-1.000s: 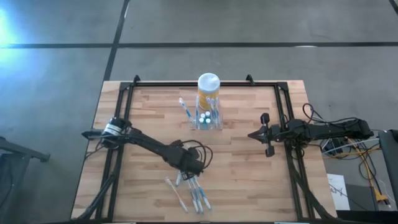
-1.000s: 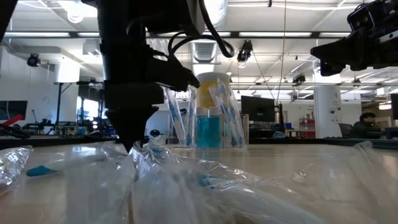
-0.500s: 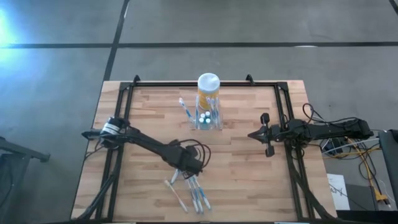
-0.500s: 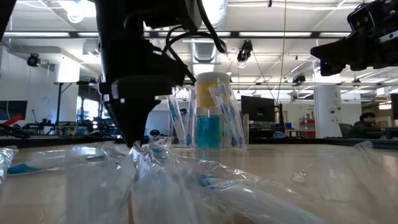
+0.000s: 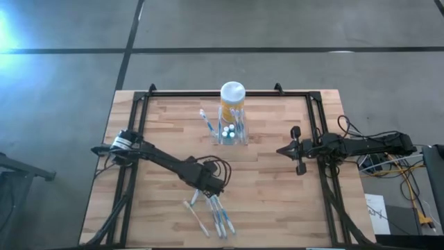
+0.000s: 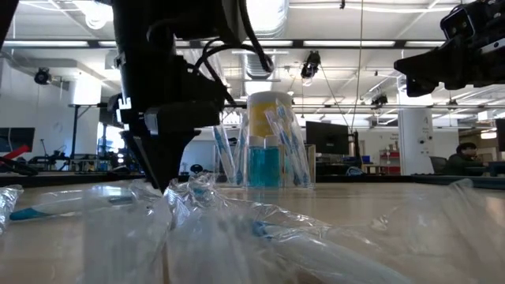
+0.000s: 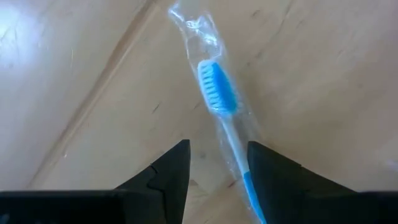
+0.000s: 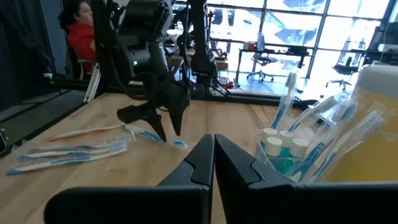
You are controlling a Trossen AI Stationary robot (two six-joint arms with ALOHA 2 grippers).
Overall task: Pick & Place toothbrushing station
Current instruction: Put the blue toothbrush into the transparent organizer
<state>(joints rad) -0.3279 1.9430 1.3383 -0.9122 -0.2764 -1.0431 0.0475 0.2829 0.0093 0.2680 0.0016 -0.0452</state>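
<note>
The toothbrushing station (image 5: 232,133), a clear holder with toothbrushes and small blue bottles in it, stands on the wood at the far middle, also seen in the low view (image 6: 264,162) and the right wrist view (image 8: 292,149). My left gripper (image 5: 208,186) points down, open, close over a blue toothbrush in a clear wrapper (image 7: 217,93) that lies flat on the table. The wrapper runs between the fingertips (image 7: 217,155) and under the inner edge of one finger. My right gripper (image 5: 283,149) waits shut and level at the table's right side.
A yellow jar with a white lid (image 5: 232,94) stands right behind the station. Several more wrapped toothbrushes (image 5: 215,215) lie near the front edge below my left gripper. A black frame (image 5: 132,139) runs around the table. A person sits in the room beyond (image 8: 81,31).
My left gripper has rolled about its own pointing line above the wrapped toothbrush, staying open and in much the same place. That toothbrush has shifted a little to the left; the other toothbrushes and the station have kept still.
</note>
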